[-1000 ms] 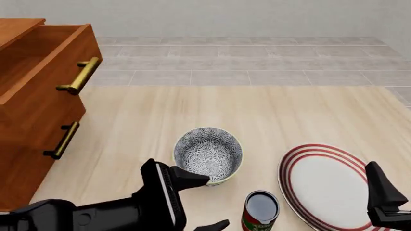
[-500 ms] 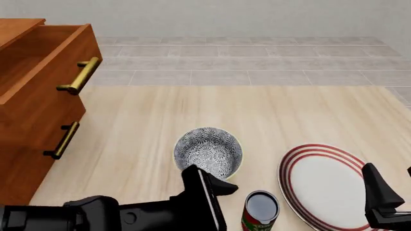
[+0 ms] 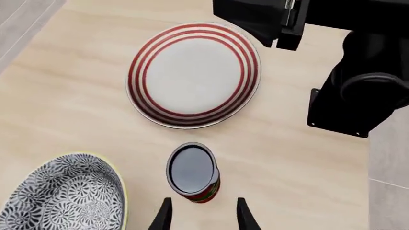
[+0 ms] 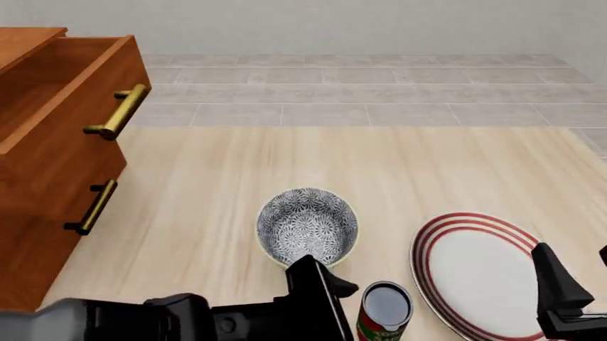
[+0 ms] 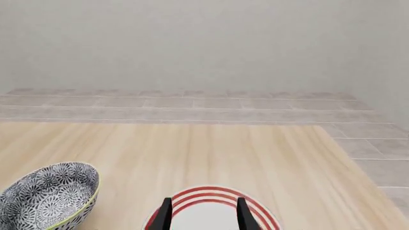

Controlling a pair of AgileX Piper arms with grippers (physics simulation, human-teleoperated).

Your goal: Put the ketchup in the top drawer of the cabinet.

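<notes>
Since a second ago your left arm has slid to the right along the near edge of the bench (image 4: 218, 185), and your left hand (image 3: 202, 216) now sits just short of the ketchup (image 4: 384, 311), where before it was beside the bowl (image 4: 308, 225). In the left wrist view its two fingers stand apart, one on each side of the can's line, with the gap a little wider than the can; they do not touch it. The ketchup itself has not moved: it stands upright on the bench near the front edge, between the bowl and the plate (image 4: 474, 273), close to both but touching neither.

Your right hand (image 5: 202, 216) has barely shifted. It hangs over the near right side of the plate, its fingers spread about as far as the left ones and gripping nothing.

The top drawer (image 4: 67, 92) of the cabinet (image 4: 43, 213) stands pulled out at the far left, as it did earlier, well apart from the can. What you can see of its inside is bare wood; the rest lies beyond the frame edge. The lower drawer (image 4: 57, 206) is closed. The bowl shows only its patterned inside, and the plate carries nothing on its white face.
</notes>
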